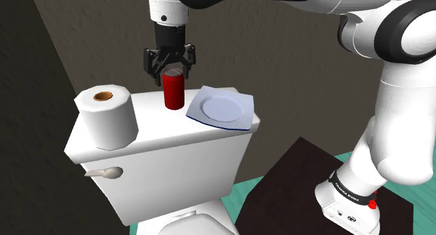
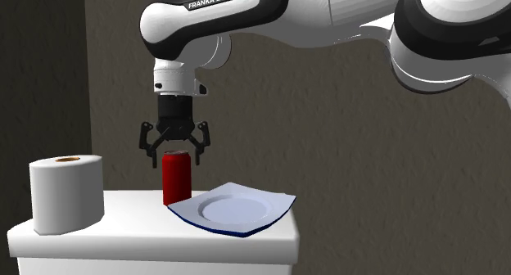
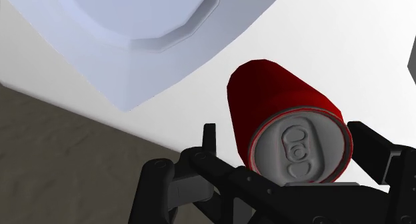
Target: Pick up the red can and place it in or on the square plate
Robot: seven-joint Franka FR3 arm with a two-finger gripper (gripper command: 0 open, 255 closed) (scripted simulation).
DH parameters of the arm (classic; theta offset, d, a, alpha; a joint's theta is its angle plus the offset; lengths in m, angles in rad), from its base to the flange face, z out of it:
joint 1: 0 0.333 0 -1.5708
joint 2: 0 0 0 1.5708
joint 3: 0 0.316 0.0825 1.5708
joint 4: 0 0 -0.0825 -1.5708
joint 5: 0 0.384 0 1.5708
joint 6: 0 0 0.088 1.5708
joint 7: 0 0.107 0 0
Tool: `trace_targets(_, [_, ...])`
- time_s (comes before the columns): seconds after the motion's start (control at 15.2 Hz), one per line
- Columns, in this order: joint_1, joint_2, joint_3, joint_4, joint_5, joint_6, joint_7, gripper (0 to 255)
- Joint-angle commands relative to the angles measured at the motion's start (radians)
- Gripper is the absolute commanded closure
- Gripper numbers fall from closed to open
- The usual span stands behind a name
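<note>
Red cylindrical can (image 1: 174, 92) with a silver pull-tab top stands upright on the white toilet tank lid (image 1: 157, 127), just beside the near corner of the white square plate with a dark blue rim (image 1: 209, 106); whether can and plate touch, I cannot tell. I judge the step in hand to be the grasp itself: the all-black two-finger gripper (image 1: 170, 71) hangs straight over the can with its jaws spread, one finger on each side of the can's upper rim, and nothing is clasped yet. In the wrist view the can's top (image 3: 300, 149) sits between the two black fingers (image 3: 371, 148), closer to one than the other, so I would centre a little before closing. The next move, as I read it, calls for a short descent so the pads reach the can's wall below the rim; then a firm close, a straight lift clear of the lid, and a small carry sideways over the plate's shallow round well. The can looks smooth and slim, so it may tip if a finger nudges it first; the plate's raised edge is close enough to catch its base. A white toilet roll (image 1: 106, 116) stands at the lid's other end, well apart from the work.
</note>
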Motion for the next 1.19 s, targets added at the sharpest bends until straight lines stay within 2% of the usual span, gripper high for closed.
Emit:
trace_targets(0.0, [0.000, -0.001, 0.000, -0.001, 0.000, 0.001, 0.000, 0])
trace_targets(0.13, [0.000, 0.000, 0.000, -0.001, 0.000, 0.001, 0.000, 0])
trace_targets(0.2, [0.000, 0.000, 0.000, -0.001, 0.000, 0.001, 0.000, 255])
trace_targets(0.79, [0.000, -0.001, 0.000, -0.001, 0.000, 0.001, 0.000, 255])
trace_targets(1.12, [0.014, 0.019, 0.001, 0.096, -0.007, -0.077, -0.001, 255])
